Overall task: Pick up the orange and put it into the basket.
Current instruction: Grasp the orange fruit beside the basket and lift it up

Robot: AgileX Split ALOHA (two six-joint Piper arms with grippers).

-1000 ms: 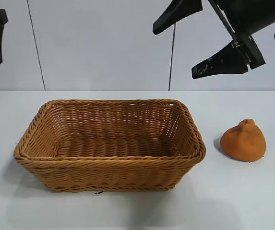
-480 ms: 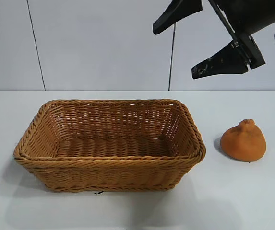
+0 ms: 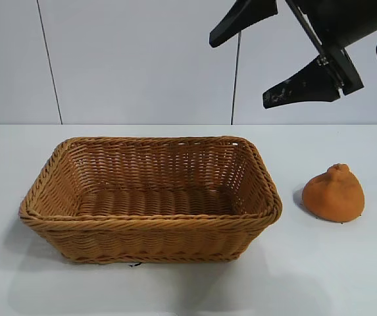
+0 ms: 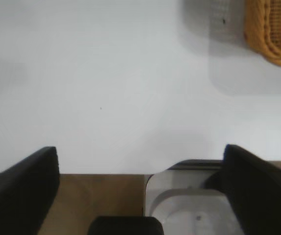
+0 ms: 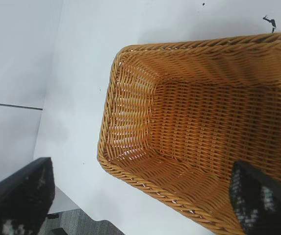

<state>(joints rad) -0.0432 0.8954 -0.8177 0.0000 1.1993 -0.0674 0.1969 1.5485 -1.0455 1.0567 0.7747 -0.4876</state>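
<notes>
1. Nearest the exterior camera, the basket (image 3: 150, 197) sat on the white table (image 3: 346, 276), filling the left and centre of the scene, its braided rim complete and its woven floor bare.
2. The orange (image 3: 333, 193) lay on the table at about three o'clock from the basket, near it but not touching, resting on its broad base with the knobby neck pointing up.
3. Nothing touched the orange; it sat outside the basket, so the fruit had not yet been picked up.
4. Farther back and high up, at about one o'clock from the basket, the right gripper (image 3: 272, 56) hung in the air with its two black fingers spread wide and nothing between them.
5. It was above the table, roughly over the gap between the basket's right end and the orange, well apart from both.
6. The right wrist view looked down into the basket (image 5: 204, 142), with the dark fingertips (image 5: 258, 200) far apart at the frame edges.
7. The left gripper (image 4: 140, 191) was out of the exterior view; its wrist view showed its fingers wide apart and empty above the table's edge (image 4: 81, 172), with only a corner of the basket (image 4: 272, 29) in sight.
8. Farthest away stood a pale panelled wall (image 3: 135, 59).
</notes>
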